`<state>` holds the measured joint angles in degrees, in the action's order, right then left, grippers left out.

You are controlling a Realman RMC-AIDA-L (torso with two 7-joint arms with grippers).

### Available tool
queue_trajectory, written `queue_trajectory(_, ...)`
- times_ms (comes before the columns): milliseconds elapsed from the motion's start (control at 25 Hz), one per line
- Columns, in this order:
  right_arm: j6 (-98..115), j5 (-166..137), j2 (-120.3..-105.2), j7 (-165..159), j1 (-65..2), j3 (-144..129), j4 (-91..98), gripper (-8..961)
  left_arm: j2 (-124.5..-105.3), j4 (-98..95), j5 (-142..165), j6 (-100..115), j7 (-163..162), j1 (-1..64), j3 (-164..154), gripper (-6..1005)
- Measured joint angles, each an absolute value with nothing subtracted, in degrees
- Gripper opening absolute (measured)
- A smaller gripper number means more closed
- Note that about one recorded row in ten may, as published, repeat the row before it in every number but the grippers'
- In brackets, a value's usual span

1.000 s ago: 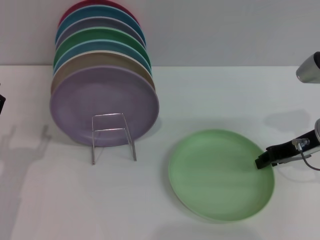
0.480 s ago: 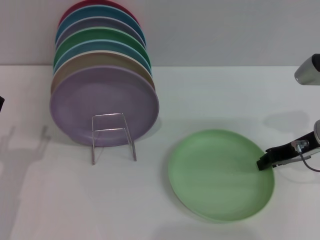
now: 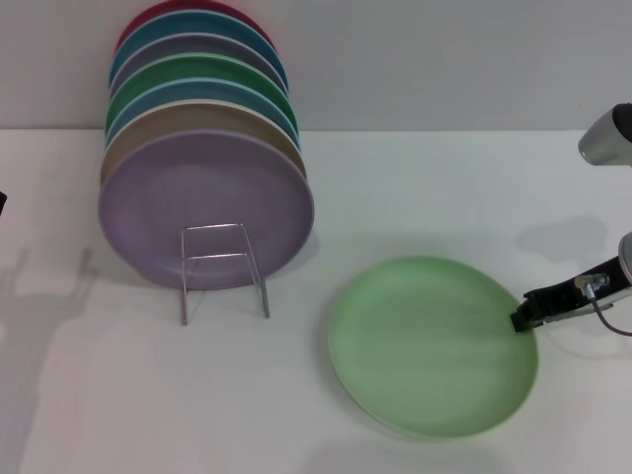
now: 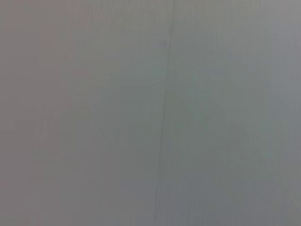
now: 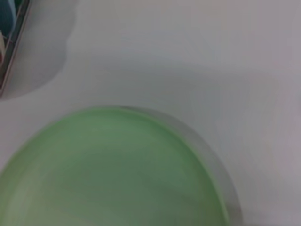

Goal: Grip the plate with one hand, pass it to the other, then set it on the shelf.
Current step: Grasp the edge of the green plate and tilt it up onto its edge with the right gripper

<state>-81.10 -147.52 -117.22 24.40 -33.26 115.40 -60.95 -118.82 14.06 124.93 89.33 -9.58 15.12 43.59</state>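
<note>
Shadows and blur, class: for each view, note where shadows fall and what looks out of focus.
Head view: sharp; the plate darkens the table along its near edge, soft grey arm shadows lie at far left, and the right hand sits at the plate's rim. Right wrist view: plate blurred, rim smeared. Left wrist view: featureless grey, nothing resolvable.

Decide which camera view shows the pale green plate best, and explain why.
The head view: the whole plate lies flat on the table, right gripper at its rim. The right wrist view crops it close; the left wrist view shows none of it.

No writing, label, brand mark or number can be read on anything here from any view.
</note>
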Motion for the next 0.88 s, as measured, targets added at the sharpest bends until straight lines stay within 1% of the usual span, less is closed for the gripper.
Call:
queue_trajectory(320, -80.3, -147.5, -117.18, 25.5, -33.2, 115.4, -61.9, 19, -118.82, 14.1, 124.8, 89.4, -9.6, 15.2, 43.7, 802)
queue_trajectory(480, -80.0, -147.3, -117.24, 25.6, -32.9, 115.5, -62.6, 18, -118.82, 14.1, 124.7, 89.4, -9.6, 15.2, 43.7, 802)
queue_trajectory(800, -78.9, -147.1, -118.69, 26.6, -30.3, 115.9, -70.1, 18, -118.82, 14.1, 124.7, 89.6, -9.5, 15.2, 43.7, 801)
queue_trajectory(880, -78.1, -147.0, -118.85, 26.6, -29.6, 115.7, -71.8, 19, -118.82, 14.1, 124.7, 89.7, -9.5, 15.2, 43.7, 801)
